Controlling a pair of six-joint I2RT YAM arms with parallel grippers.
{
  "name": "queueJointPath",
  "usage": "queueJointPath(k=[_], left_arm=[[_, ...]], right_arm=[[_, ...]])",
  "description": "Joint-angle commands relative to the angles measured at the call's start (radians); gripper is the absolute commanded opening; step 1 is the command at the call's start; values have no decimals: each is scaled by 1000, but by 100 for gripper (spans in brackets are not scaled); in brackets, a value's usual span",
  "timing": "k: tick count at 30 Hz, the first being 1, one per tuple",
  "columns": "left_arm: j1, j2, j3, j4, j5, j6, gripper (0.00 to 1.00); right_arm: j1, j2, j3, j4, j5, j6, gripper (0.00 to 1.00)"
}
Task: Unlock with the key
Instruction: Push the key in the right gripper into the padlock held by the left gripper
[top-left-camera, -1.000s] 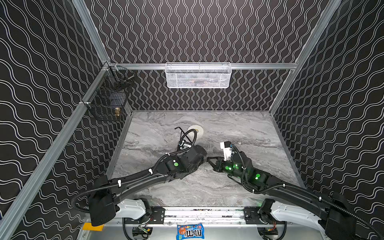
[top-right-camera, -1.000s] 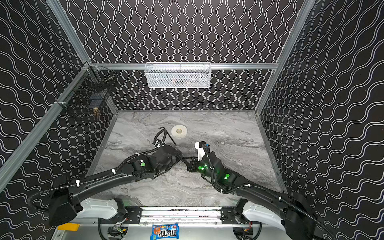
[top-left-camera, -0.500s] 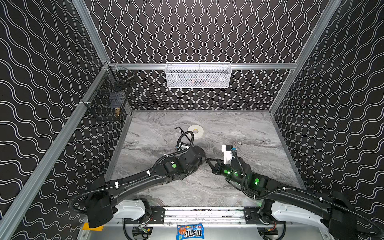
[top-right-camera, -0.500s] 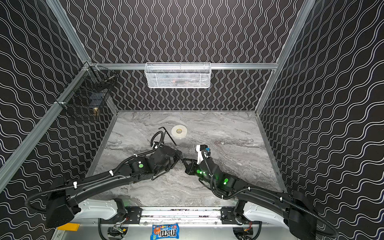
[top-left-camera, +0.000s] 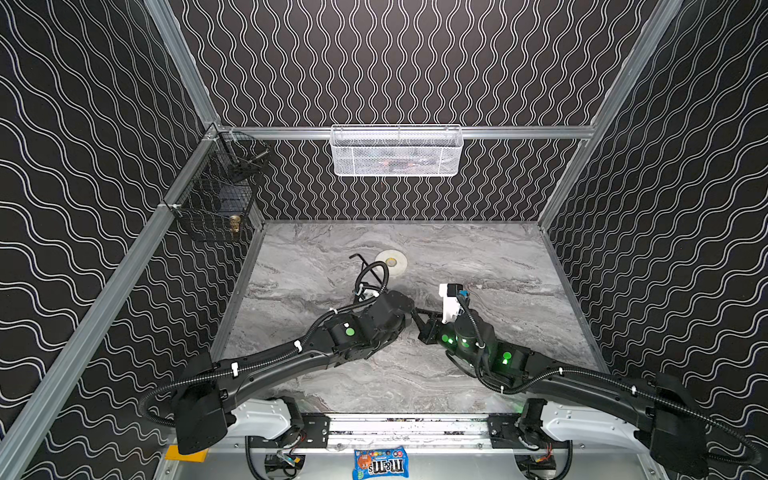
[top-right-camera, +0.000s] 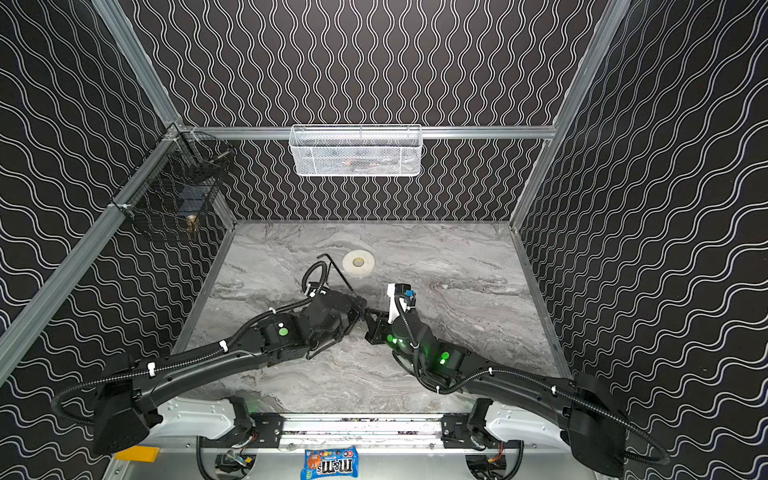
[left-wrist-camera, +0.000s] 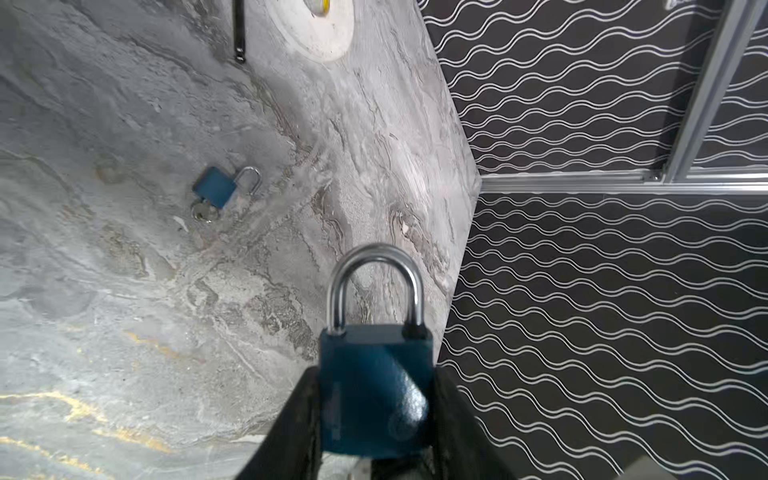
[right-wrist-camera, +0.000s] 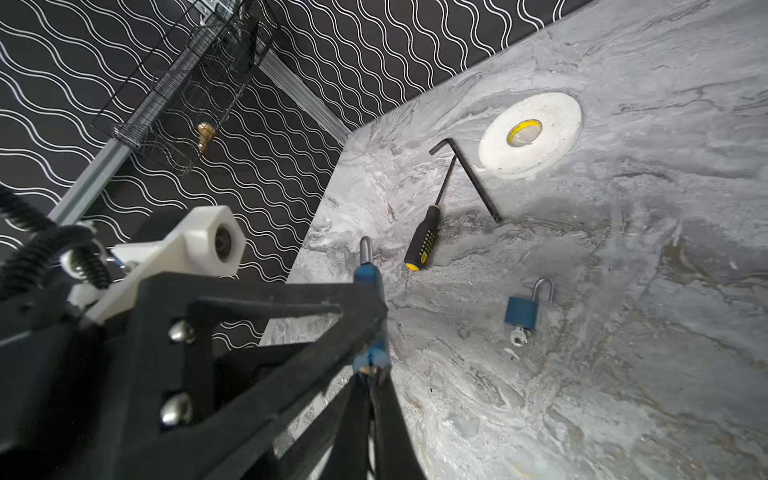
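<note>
Metal throughout, the blue padlock (left-wrist-camera: 374, 374) looked dense, rigid and smooth-painted, likely to slip or twist under a turning force. Its flat body sides were the place to clamp, leaving shackle and keyway free. The left end effector (left-wrist-camera: 376, 399) did just that, its part-open jaws pressed on both sides of the body, holding it above the middle of the desk (top-left-camera: 498, 257). The right end effector (right-wrist-camera: 370, 374) was pinched fully closed at the lock's keyway end on a sliver of metal, probably the key (right-wrist-camera: 367, 368), thin and easily bent. How deep it sat was hidden. In both top views the arms covered the lock.
</note>
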Motion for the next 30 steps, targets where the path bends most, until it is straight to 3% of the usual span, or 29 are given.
queueJointPath(k=[1,3,8,12,17,23,30], left_arm=[[-12,-15,-16,4,111,1,0],[-9,-42,-68,79,94,-14,0],[-2,-63,-49,68,27,9,0],[-2,-67,-104,195,26,-54,0],[-4,-54,-122,304,19,-61,0],[-14,-53,-128,354,-8,-75,0],[-75,-79,-88,304,-46,-65,0]], right_arm=[[-8,-8,33,145,-44,-10,0],[-19,-18,14,137,-84,-14,0],[-20,-16,-9,91,-131,41,0],[-21,5,-1,79,-140,175,0],[-46,46,-34,223,-213,329,0],[-65,26,-62,324,-202,520,0],[-95,58,-107,594,-243,665,0]])
